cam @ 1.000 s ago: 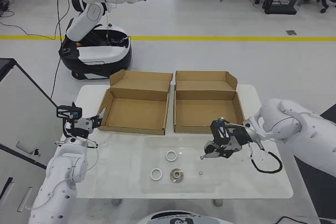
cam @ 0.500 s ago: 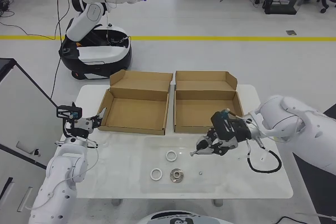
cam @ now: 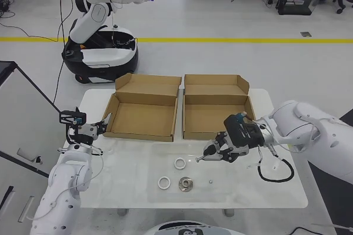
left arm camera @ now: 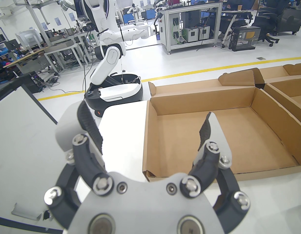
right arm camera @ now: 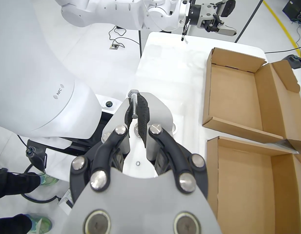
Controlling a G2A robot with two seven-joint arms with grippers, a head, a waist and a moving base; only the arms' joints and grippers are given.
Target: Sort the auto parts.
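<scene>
Black-padded left claw (left arm camera: 148, 125) is hanging wide open and empty beside the left box (cam: 142, 117), apparently idle. A white ring (cam: 180, 163) is lying on the bench (cam: 123, 176); the right claw (right arm camera: 135, 113) is clamping a bolt (right arm camera: 133, 103) aloft close to the right box (cam: 215, 120), presumably for sorting there.

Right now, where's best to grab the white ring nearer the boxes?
Come straight down from above: the white ring lies flat on the table, so its sides sit too low. Probably pinch its band, one of the jaws in the hole, one outside.
</scene>
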